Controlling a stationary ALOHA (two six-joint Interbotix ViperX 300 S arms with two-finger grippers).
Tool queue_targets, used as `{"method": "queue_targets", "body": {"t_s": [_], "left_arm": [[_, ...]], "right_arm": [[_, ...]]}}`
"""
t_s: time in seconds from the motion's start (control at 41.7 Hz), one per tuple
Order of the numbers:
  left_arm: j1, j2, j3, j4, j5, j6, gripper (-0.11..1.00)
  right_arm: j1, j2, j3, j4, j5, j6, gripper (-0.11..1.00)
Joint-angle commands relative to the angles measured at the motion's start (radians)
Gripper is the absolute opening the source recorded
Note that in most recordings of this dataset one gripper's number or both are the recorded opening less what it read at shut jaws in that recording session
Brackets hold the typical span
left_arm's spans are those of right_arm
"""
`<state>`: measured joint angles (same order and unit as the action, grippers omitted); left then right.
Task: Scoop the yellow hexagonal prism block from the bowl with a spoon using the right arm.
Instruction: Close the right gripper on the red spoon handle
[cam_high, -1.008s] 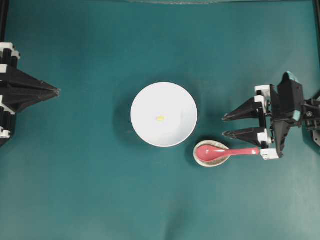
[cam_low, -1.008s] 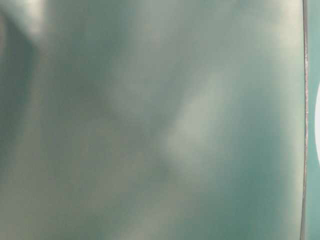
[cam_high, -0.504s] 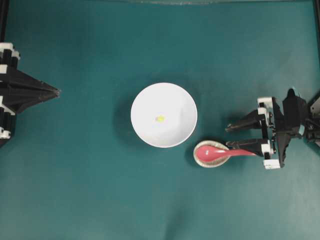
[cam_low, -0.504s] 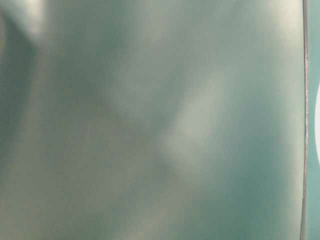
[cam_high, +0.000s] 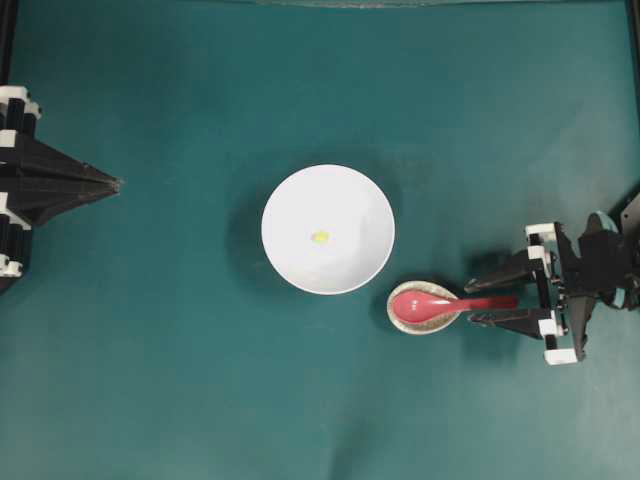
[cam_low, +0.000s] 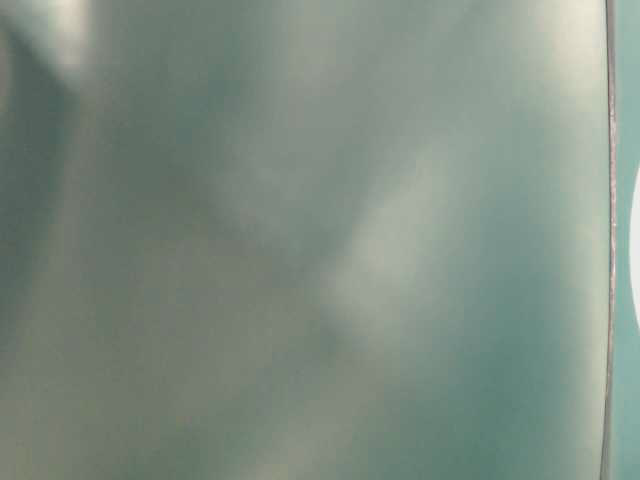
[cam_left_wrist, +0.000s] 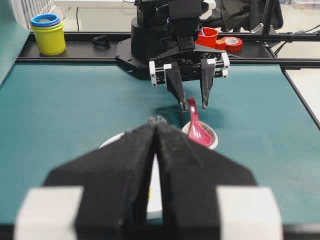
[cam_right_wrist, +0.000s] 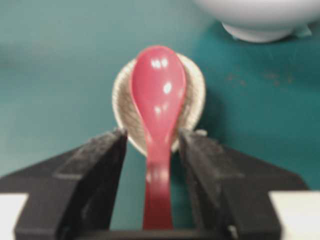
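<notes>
The step in hand is judged to be the pick-up of the spoon (cam_high: 450, 302), which comes before any scooping. The right gripper (cam_high: 482, 296) is standing with its jaws apart, one finger on each side of the spoon's handle; in the right wrist view the handle is running straight down the gap with clear space showing on both sides, so nothing is being gripped. The spoon's head is resting in a small speckled dish (cam_high: 402, 318), which is sitting just beside the lower right rim of the bowl (cam_high: 285, 200).

The yellow hexagonal prism block (cam_high: 320, 237) is lying inside the bowl, near its centre, untouched and well apart from the spoon.

The left gripper (cam_high: 112, 184) is parked at the far left edge of the table with its fingers pressed together, holding nothing. The table-level view is showing only a blurred teal surface and is contributing nothing.

The next move is calling for the jaws to close squarely on the handle, low enough for a firm hold. The glossy handle is likely to slip or rotate under a light pinch, so the grip needs checking before lifting towards the bowl.
</notes>
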<state>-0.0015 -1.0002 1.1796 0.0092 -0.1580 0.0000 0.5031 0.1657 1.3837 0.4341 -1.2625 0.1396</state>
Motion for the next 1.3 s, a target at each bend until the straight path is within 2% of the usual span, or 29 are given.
{"method": "queue_targets", "body": {"t_s": [0.0, 0.288, 1.152, 1.272], "left_arm": [[0.000, 0.008, -0.023, 0.002, -0.006, 0.002, 0.00], [0.000, 0.008, -0.023, 0.002, -0.006, 0.000, 0.00], [-0.002, 0.009, -0.023, 0.002, -0.006, 0.000, 0.00], [0.000, 0.009, -0.023, 0.002, -0.006, 0.000, 0.00]], "right_arm": [[0.003, 0.009, -0.008, 0.012, -0.026, -0.002, 0.52], [0.014, 0.035, -0.014, 0.014, -0.034, -0.002, 0.47], [0.018, 0.055, -0.021, 0.031, 0.005, -0.002, 0.47], [0.018, 0.055, -0.020, 0.029, 0.005, -0.002, 0.44]]}}
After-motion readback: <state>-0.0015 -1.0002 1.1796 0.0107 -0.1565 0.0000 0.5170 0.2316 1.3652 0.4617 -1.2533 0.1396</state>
